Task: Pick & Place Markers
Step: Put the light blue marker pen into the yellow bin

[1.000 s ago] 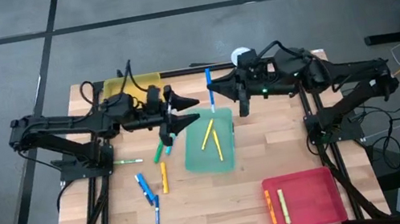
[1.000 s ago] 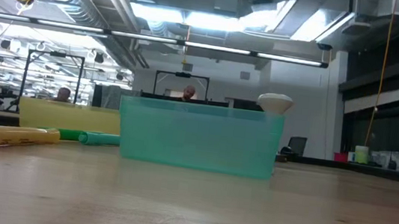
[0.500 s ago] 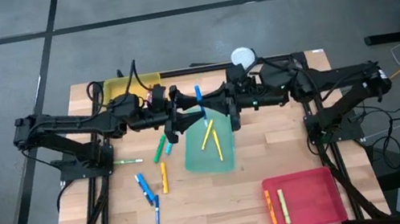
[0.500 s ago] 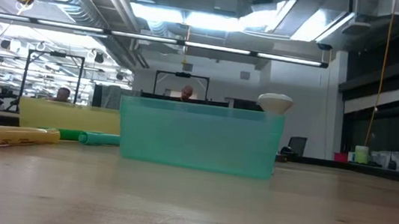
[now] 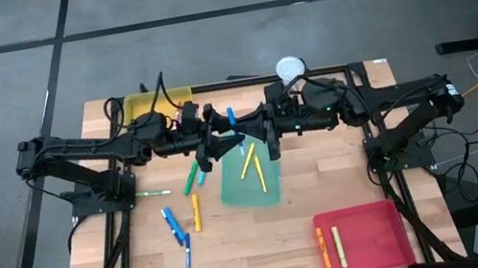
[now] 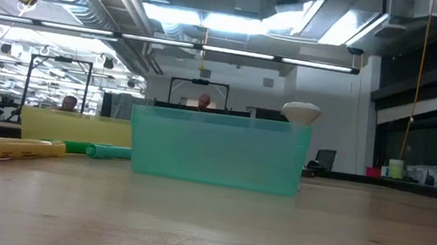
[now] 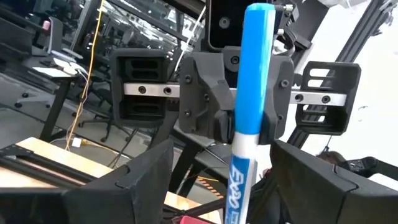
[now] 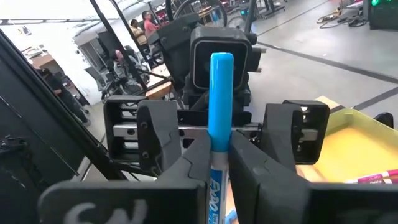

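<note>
- High view: my right gripper [image 5: 253, 132] and left gripper [image 5: 217, 138] meet above the green tray [image 5: 251, 179].
- Right jaws clamp the blue marker [image 8: 219, 118] upright.
- Left jaws stand wide around it, not closed.

A: Position of the blue marker [image 5: 231, 116]?
B: Off the table, roughly upright, blue cap uppermost, white barrel below.

A: Remaining markers?
B: Two yellow markers [image 5: 252, 166] lie in the teal tray. Orange and yellow markers [image 5: 331, 247] lie in the red tray. Blue, orange and green markers [image 5: 185, 216] lie loose on the wood.
</note>
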